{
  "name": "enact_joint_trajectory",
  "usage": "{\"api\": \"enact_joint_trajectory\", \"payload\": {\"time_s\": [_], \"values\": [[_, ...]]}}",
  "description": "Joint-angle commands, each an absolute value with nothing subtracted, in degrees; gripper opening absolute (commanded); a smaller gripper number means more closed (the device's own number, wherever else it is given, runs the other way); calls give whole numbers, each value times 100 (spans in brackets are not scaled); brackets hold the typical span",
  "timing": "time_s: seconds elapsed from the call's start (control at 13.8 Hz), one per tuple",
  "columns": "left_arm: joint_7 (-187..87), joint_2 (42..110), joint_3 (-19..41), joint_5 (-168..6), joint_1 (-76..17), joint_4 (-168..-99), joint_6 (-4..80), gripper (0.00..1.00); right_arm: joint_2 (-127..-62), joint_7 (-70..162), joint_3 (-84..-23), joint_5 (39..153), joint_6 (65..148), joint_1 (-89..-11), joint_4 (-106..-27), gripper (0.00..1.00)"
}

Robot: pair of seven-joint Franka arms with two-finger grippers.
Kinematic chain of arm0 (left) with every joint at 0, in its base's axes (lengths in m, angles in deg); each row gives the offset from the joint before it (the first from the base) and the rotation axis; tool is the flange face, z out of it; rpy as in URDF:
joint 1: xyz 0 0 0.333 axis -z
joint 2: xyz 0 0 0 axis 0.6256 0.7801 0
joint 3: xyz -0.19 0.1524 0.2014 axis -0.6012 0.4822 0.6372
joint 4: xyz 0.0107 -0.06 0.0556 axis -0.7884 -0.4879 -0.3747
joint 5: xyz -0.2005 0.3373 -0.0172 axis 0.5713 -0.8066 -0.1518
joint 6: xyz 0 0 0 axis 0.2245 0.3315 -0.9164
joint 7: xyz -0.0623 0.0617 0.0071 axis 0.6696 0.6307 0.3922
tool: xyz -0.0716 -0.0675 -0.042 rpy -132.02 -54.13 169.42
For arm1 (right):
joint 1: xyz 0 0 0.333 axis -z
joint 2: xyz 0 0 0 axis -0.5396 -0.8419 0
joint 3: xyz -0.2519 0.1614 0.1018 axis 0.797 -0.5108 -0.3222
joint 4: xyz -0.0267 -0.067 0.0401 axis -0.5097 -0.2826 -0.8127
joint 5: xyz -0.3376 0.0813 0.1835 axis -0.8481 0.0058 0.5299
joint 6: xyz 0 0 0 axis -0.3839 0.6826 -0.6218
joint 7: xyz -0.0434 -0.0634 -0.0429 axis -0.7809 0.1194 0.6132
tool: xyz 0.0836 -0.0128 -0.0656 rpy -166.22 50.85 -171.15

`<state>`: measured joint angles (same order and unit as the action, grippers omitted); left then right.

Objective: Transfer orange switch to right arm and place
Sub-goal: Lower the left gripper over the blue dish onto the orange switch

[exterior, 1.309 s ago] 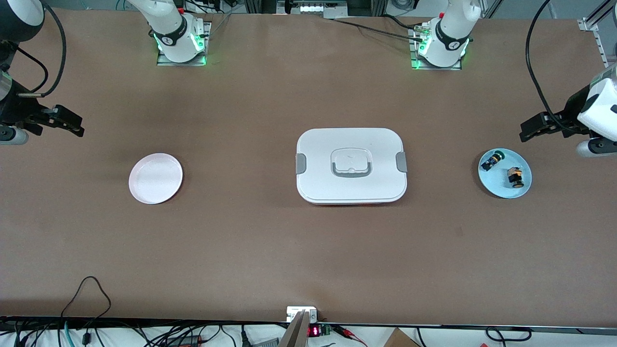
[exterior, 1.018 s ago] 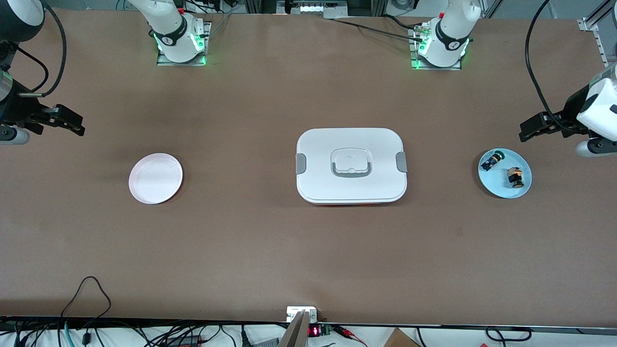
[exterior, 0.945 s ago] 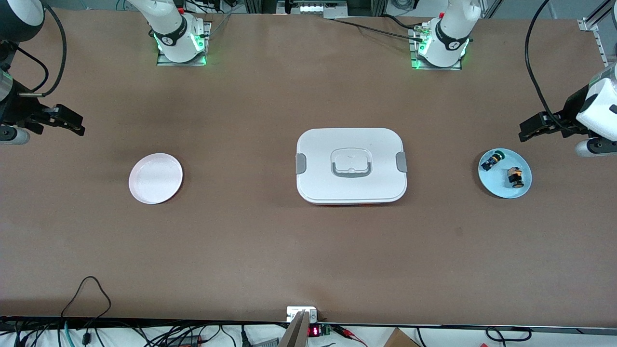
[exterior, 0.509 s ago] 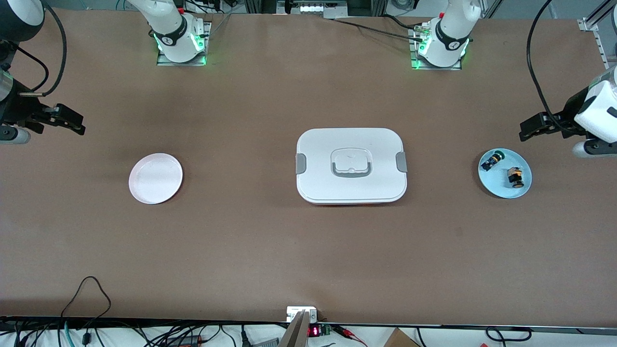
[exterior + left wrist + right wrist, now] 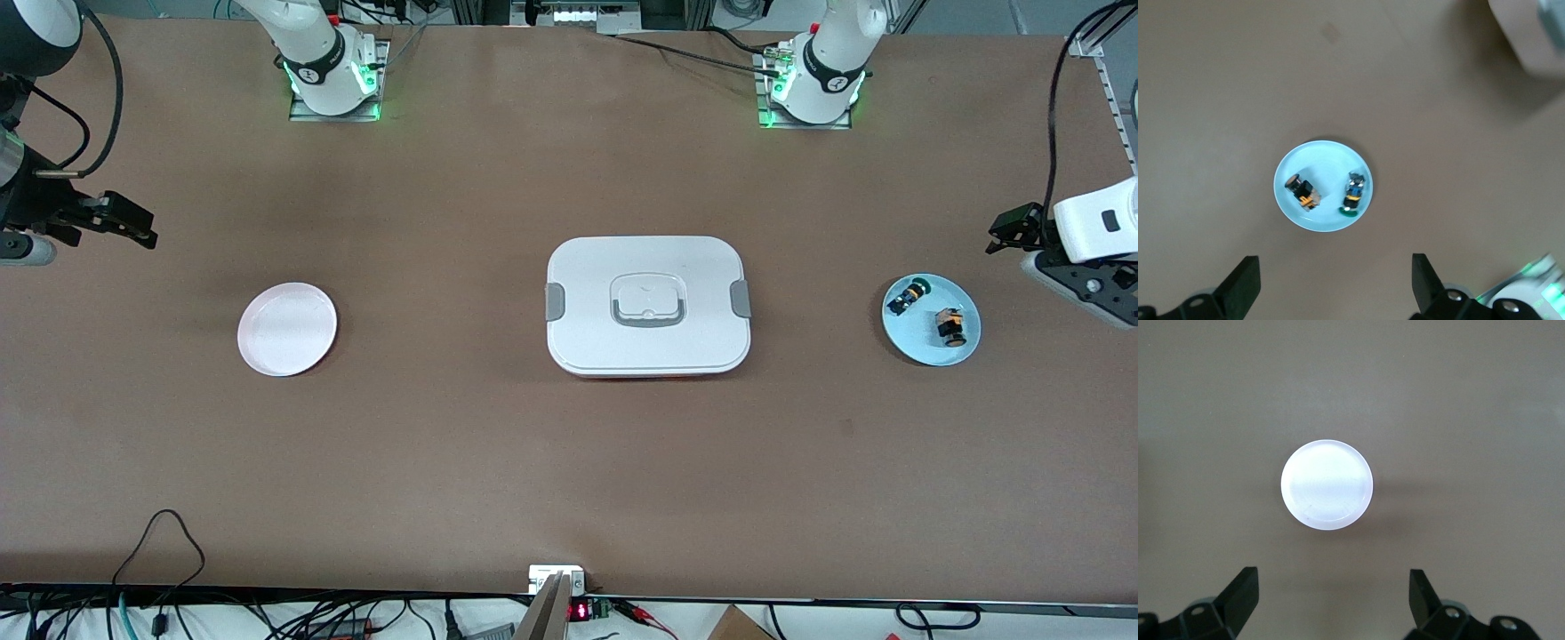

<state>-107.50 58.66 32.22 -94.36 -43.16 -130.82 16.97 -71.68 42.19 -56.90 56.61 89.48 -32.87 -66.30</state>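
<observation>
- Orange switch [image 5: 950, 326]: lying on its side on the light blue plate [image 5: 965, 351], toward the left arm's end of the table; nothing is gripping it. In the left wrist view it [image 5: 1303, 192] is showing black with an orange band, resting on that plate [image 5: 1321, 157].
- Green-capped switch [image 5: 908, 296]: lying on the same plate, just beside the orange switch, apart from it and farther from the front camera; its body is showing blue and yellow [image 5: 1354, 193].
- Left gripper [image 5: 1080, 280]: hanging in the air at the left arm's end of the table, near the blue plate and not over it. Its fingertips [image 5: 1245, 283] are standing wide apart with nothing between them; its wrist camera is looking down on the plate.
- Right gripper [image 5: 133, 229]: hanging over bare table at the right arm's end, farther from the front camera than the white plate [image 5: 287, 329]. Its fingertips [image 5: 1243, 588] are spread wide, holding nothing; the white plate [image 5: 1327, 485] is lying in its wrist view.
- White lidded box [image 5: 647, 305]: sitting at the middle of the table between the two plates, with grey clasps at both ends and a recessed handle on top.
- Table [image 5: 498, 453]: brown surface carrying everything listed.
</observation>
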Motion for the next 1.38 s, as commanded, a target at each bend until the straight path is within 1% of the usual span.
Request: {"api": "enact_joint_trajectory", "payload": {"time_s": [0.0,0.22,0.58,0.8,1.24,1.31], "values": [[-12306,5841,3181,-9580,-4610,-13663,2185,100,-7217,4323,-5712,5744,8825,-3257,-6485,100],[-13544,6060,3181,-9510,-4882,-14033,2642,100,-7217,4323,-5712,5744,8825,-3257,-6485,100],[-15260,6412,3181,-9475,-5209,-14675,3933,100,-7217,4306,-5712,5744,8825,-3257,-6485,100],[-16139,6860,3181,-9036,-5455,-14807,4549,100,-7217,4306,-5712,5744,8825,-3257,-6485,100],[-17371,7326,3173,-8431,-5763,-15141,5472,100,-7217,4323,-5712,5744,8825,-3257,-6485,100],[-17538,7388,3173,-8307,-5763,-15141,5508,100,-7217,4323,-5721,5744,8825,-3257,-6485,100]]}}
